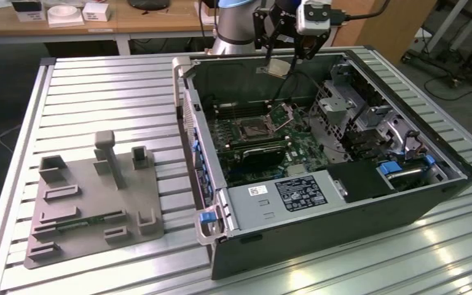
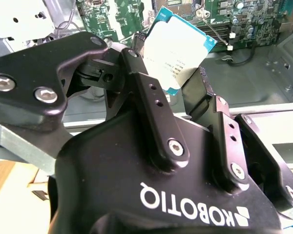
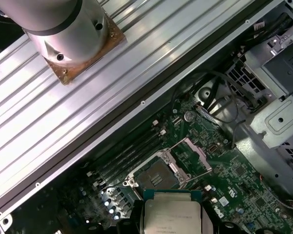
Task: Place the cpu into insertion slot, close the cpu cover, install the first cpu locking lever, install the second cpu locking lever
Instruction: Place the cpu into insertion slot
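One cpu (image 2: 180,46) is in my grasp. The gripper (image 2: 170,61) has its jaws clamped on two opposite edges of the chip. I judge that this keeps the fingers (image 2: 151,92) off both flat faces and leaves the underside free to meet the socket.

The chip hangs in the air over the open computer case (image 1: 343,227), above the motherboard (image 1: 302,150) and towards the case's far wall. It touches nothing but the fingers.

One insertion slot (image 3: 156,174) lies near the middle of the motherboard, bare, with its dark contact field exposed. One cpu cover (image 3: 195,153) stands swung up along one edge of the slot. I take that as the reason the slot lies open to receive the chip. From the first wrist view the chip is near the slot, but I cannot tell how squarely it lines up.

Several long memory slots (image 3: 129,156) run side by side just beside the socket; I cannot count them for certain. The thin wire levers are too fine for me to count.

One grey labelled box (image 1: 302,193) fills the case's near end. One grey fixture plate (image 1: 88,203) rests on the slatted table (image 1: 96,80), by its near corner on the exterior view's left and well apart from the case.
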